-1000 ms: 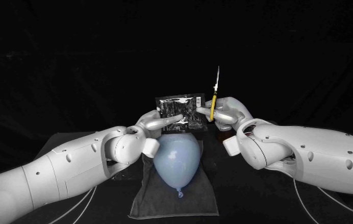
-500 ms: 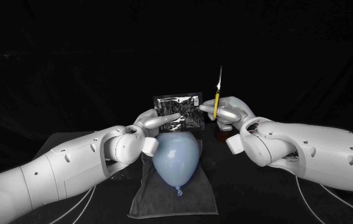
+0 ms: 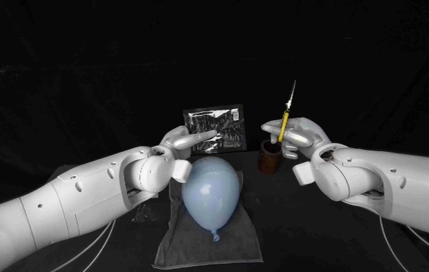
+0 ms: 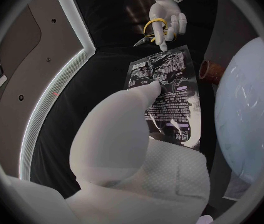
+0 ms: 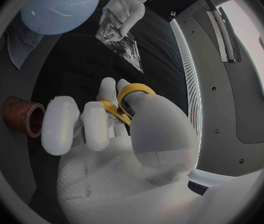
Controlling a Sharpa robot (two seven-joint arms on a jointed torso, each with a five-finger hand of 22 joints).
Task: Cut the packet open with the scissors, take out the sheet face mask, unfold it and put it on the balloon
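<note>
The right hand (image 3: 293, 137) has drawn off sideways from the packet (image 3: 216, 128), so a gap now stands where the fingertips were at its edge half a second ago. This hand holds the scissors with fingers through the yellow loops, blades together and pointing up. The left hand (image 3: 183, 142) pinches the packet at its lower left part and holds it upright in the air, above the far end of the balloon (image 3: 211, 191). The balloon lies on a grey cloth (image 3: 179, 247) by the near edge of the bench (image 3: 304, 235). A brown cup (image 3: 269, 155) stands below the right hand.

I cannot tell whether the packet is cut. Pinched on one side only, the limp foil could fold away from the blades or twist free. Blades brought in low could prick the balloon, and a deep cut could nick the mask.
</note>
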